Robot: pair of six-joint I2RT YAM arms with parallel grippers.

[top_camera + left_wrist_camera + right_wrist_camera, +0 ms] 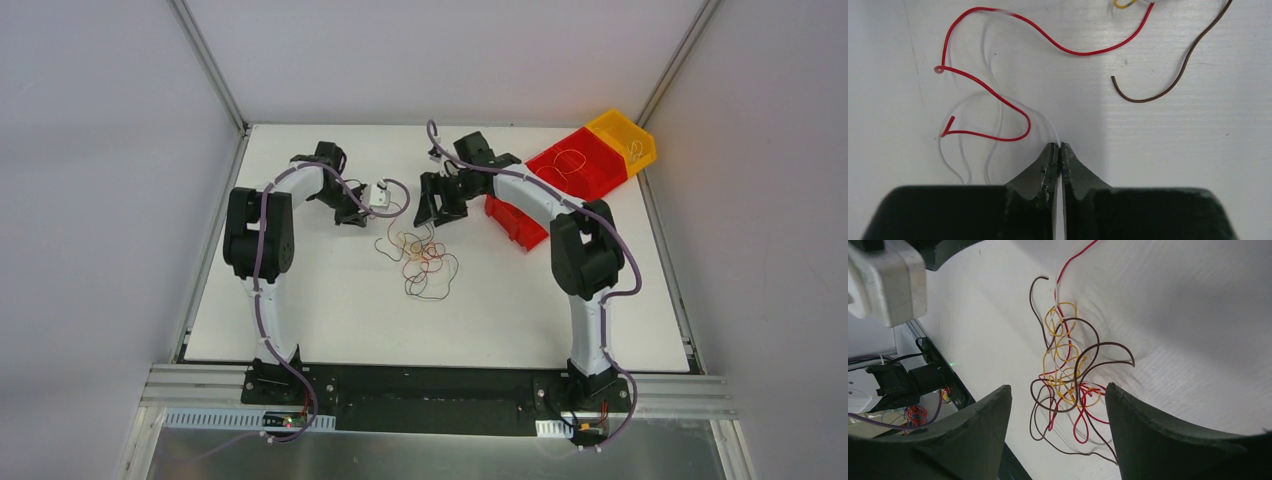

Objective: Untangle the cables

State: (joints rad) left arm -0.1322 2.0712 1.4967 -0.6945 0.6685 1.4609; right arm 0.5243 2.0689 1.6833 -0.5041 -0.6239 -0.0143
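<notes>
Several thin cables in red, yellow, brown and white lie knotted together on the white table, about midway between the two arms and slightly to the near side of centre.

The left gripper is down at the left edge of the tangle with its jaws drawn together. A pale white strand runs right up to the tips. It looks nipped there, though I cannot be sure it is truly caught. A red strand curls just beyond it, and a brown end lies off to the right, apart from the tips.

The right gripper hangs over the thick of the knot with its jaws wide apart, holding nothing.

To my eye, the pull on the white strand should be slow and low, leftward and away from the knot, so the loops slide free instead of cinching. It would help if the right gripper pinned the bundle, or the whole clump may simply drag along.

At the far right, a red bin holds one thin loop of wire. The yellow bin beside it holds a small pale loop. A second red bin sits nearer, partly behind the right arm, and I cannot tell what is in it.
</notes>
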